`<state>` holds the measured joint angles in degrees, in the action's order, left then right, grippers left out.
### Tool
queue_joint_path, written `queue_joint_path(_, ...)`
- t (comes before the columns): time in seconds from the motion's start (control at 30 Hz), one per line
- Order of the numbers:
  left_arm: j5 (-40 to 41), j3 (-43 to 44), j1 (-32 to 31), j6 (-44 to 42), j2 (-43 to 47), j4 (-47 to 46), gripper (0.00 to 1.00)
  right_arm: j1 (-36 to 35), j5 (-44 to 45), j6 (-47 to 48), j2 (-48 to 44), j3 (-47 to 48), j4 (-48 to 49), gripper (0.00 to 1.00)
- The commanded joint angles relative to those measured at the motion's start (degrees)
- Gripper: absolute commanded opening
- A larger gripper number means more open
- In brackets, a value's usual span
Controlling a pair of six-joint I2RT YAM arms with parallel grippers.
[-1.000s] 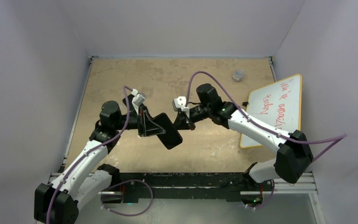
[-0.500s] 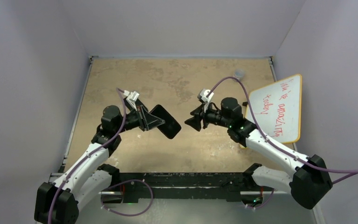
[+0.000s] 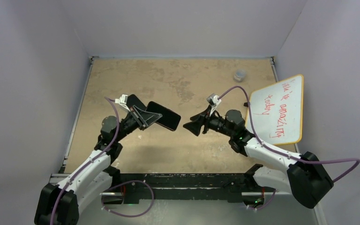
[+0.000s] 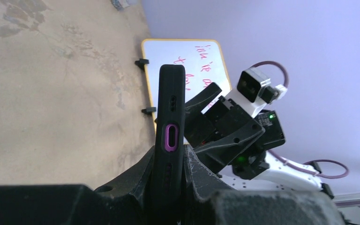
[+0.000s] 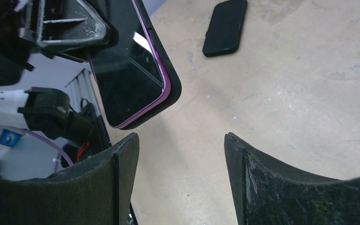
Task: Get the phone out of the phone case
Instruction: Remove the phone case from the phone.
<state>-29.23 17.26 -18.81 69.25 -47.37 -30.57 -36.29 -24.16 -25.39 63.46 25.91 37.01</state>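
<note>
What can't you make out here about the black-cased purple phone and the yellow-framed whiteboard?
Black-cased purple phone: lower end hidden by the left gripper, left wrist view.
Yellow-framed whiteboard: red writing too small in top view; phone and right gripper partly cover it in left wrist view.

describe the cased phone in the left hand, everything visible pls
The phone is a slim slab with a glossy black screen and a purple rim. It sits partly out of a matte black, rubbery-looking case. The edge facing the left wrist camera shows an oval, purple-ringed port opening and small holes. The left hand pinches it across its faces and holds it above the table. Its free end points toward the right hand, which is open and not touching it.
</note>
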Motion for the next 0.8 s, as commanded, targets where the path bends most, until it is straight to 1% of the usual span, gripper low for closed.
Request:
queue_joint_path(0.0, 0.8, -1.1, 0.2, 8.1, -0.2, -16.3, 0.00, -0.2, -1.9, -7.9, 1.7, -2.7, 16.0, 0.68)
queue_joint_path(0.1, 1.0, -2.0, 0.2, 9.3, 0.2, -19.4, 0.00, -0.3, -1.2, -13.0, 4.0, -3.6, 24.7, 0.67)
queue_joint_path(0.2, 0.6, -1.8, 0.2, 9.7, 0.6, -20.3, 0.00, -0.5, -1.5, -16.6, 7.2, -3.1, 29.3, 0.65)
queue_joint_path(0.37, 0.4, -2.1, 0.2, 10.4, 0.7, -21.9, 0.00, -0.5, -1.1, -21.8, 9.9, -3.8, 36.9, 0.62)
queue_joint_path(0.6, 2.1, -4.3, 0.2, 13.4, 0.1, -26.5, 0.00, -0.6, -1.5, -24.2, 9.5, -4.5, 40.0, 0.62)
queue_joint_path(0.77, 2.7, -4.8, 0.2, 15.8, 0.0, -30.3, 0.00, -0.6, -2.4, -26.1, 11.3, -4.5, 44.3, 0.61)
